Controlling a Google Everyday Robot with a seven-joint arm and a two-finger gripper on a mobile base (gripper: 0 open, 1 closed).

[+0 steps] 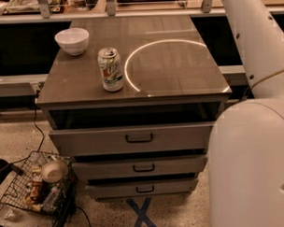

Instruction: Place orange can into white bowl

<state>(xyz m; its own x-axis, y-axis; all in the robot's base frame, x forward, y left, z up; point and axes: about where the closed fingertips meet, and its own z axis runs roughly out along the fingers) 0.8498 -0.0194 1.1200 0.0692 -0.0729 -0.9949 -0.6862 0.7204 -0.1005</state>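
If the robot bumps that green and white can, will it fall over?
Probably. The can stands upright, tall and narrow, so a nudge near its top would likely tip it. Once down, its round side would probably roll on the smooth, flat tabletop. The end effector is out of view, past the picture's top edge.

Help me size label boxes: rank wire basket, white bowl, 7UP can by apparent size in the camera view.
Largest: wire basket. Then white bowl and 7UP can, alike; bowl sits farther off. The hand is out of view, beyond the top edge.
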